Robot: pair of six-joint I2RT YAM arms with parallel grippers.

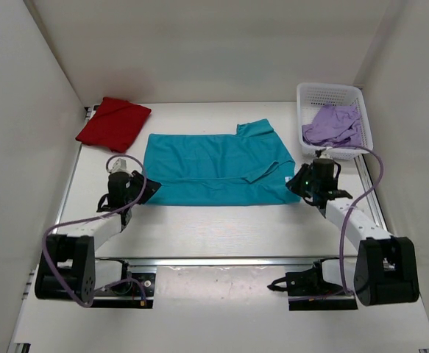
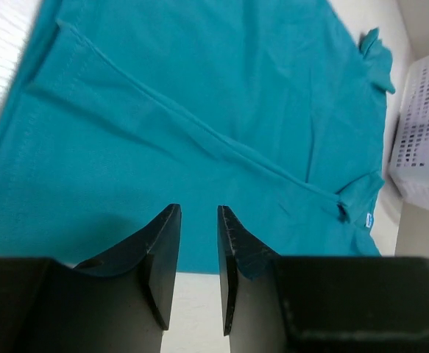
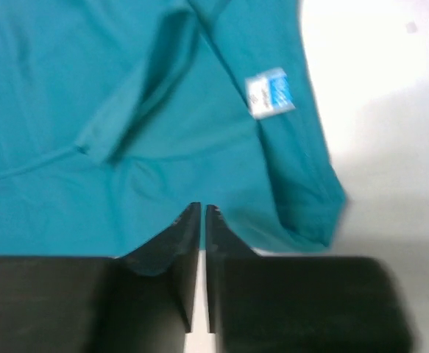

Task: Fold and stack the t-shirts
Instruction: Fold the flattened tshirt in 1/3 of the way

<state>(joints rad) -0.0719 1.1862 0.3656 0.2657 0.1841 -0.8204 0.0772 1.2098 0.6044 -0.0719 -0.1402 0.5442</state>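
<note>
Two robot hands sit at the near corners of a teal t-shirt (image 1: 214,168), which lies spread flat on the white surface (image 1: 221,228) between them. The left hand (image 2: 198,212) is at the shirt's near left corner. Its two dark fingers (image 2: 159,250) stand slightly parted, with a narrow gap showing cloth and bare surface between them, and nothing is visibly caught there. From this hand the teal cloth runs ahead and to its right, crossed by a long diagonal crease. The right hand (image 3: 202,209) is at the near right corner, its fingers drawn together to a thin slit at the shirt's hem. No cloth is pinched in that slit. Just ahead of this hand and to its right, a small white-and-blue label (image 3: 270,93) lies on the shirt. Ahead and to its left, a sleeve (image 3: 137,103) lies turned in over the body of the garment. A deep red t-shirt (image 1: 113,123) lies folded in the corner beyond the left hand, a little to its left and apart from the teal one. Beyond the right hand, a white mesh basket (image 1: 328,91) holds a crumpled lilac t-shirt (image 1: 333,125).
</note>
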